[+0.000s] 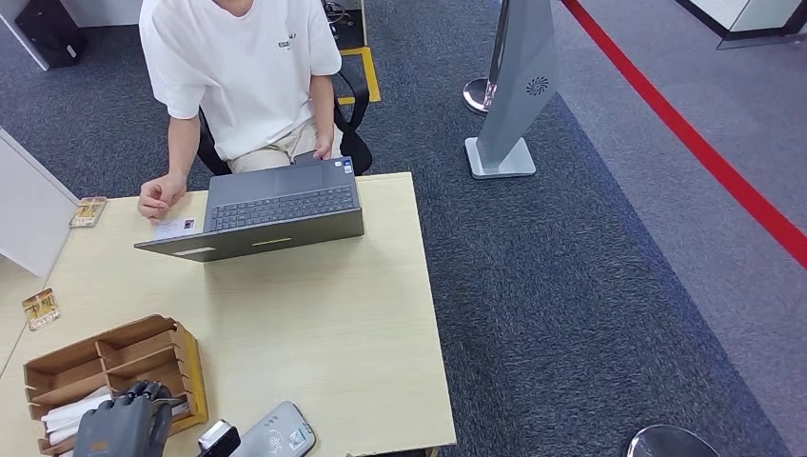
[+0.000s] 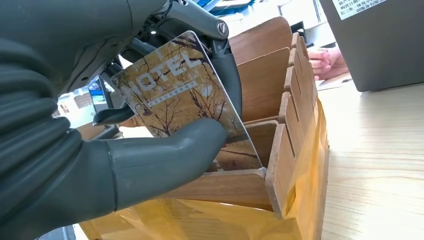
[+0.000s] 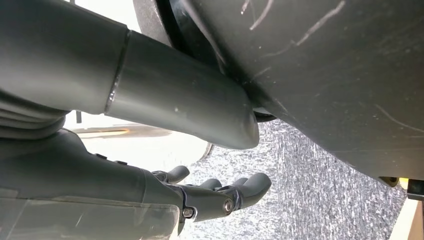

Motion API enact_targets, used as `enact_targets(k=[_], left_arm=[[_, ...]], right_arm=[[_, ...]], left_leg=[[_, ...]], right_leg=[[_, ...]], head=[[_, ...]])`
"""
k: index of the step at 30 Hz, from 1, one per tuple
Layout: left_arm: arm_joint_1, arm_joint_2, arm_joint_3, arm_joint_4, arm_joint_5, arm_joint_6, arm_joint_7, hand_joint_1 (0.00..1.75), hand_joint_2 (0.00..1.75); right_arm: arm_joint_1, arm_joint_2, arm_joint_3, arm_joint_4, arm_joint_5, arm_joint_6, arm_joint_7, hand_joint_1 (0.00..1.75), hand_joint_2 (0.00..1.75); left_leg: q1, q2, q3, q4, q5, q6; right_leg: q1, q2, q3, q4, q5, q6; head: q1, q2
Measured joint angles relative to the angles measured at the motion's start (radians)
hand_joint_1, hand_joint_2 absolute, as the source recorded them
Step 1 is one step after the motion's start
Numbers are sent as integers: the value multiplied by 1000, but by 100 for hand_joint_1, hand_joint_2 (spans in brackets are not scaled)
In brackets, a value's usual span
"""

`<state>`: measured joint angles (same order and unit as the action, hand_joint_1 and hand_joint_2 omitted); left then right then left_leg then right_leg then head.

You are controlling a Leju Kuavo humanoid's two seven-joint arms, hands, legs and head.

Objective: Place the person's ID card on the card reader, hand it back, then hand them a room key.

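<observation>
The robot's grey left hand [image 2: 125, 150] pinches a glossy brown-and-gold plastic room key card [image 2: 180, 95] printed "HOTEL", its thick thumb pressed on the card's face and its darker fingers [image 2: 227, 65] behind the top edge. The card stands tilted in the nearest compartment of the slotted wooden card organiser [image 2: 280, 150], its lower end still down inside the slot.

The card should handle as a light, thin, stiff sheet with a slick face (likely to slide out of a loose pinch, and little room for the fingers between the wooden dividers). The sensible hold is the one judged to be in place: thumb on one flat face, fingers on the other, near the upper half that stands clear of the organiser. Its artwork shows bare dark tree branches on a mottled golden ground, with white lettering and rounded corners.

Beyond the organiser, towards the far edge of the pale wooden desk [image 1: 362, 324], a grey laptop [image 1: 276, 205] stands open before a seated person in a white T-shirt [image 1: 243, 67], whose hand [image 1: 160, 197] rests by a small white ID card [image 1: 177, 227]. Just beside the organiser, at the near edge, lies the grey rounded card reader [image 1: 279, 433].

The right hand [image 3: 210, 195] hangs over blue-grey carpet, away from the organiser, fingers loosely curled and spread, holding nothing.
</observation>
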<state>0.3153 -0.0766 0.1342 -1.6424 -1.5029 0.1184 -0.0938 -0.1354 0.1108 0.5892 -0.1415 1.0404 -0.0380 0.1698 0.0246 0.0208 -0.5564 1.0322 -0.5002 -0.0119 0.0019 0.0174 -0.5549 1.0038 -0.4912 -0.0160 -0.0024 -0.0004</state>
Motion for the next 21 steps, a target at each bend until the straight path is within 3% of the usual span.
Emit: enact_targets(k=[6, 15, 18, 21], left_arm=[[5, 25, -35, -75, 13, -7, 7, 175, 175], [-33, 165, -197, -281, 63, -3, 41, 175, 175], [-69, 209, -243, -327, 83, -11, 39, 175, 175], [-160, 244, -289, -356, 97, -59, 43, 175, 175]], right_arm=[[-3, -2, 13, 0, 7, 8, -2, 0, 175], [-3, -3, 19, 0, 10, 11, -5, 0, 175], [-4, -3, 19, 0, 14, 13, -6, 0, 175], [-6, -3, 21, -3, 25, 24, -11, 0, 175]], left_leg=[[0, 0, 0, 0, 0, 0], [1, 0, 0, 0, 0, 0], [2, -1, 0, 0, 0, -1], [2, -3, 0, 1, 1, -1]], right_leg=[[0, 0, 0, 0, 0, 0], [1, 0, 0, 0, 0, 0], [1, 0, -1, 0, 0, 0], [1, -2, 0, 0, 0, -1]], head=[[0, 0], [0, 0], [0, 0], [0, 0]])
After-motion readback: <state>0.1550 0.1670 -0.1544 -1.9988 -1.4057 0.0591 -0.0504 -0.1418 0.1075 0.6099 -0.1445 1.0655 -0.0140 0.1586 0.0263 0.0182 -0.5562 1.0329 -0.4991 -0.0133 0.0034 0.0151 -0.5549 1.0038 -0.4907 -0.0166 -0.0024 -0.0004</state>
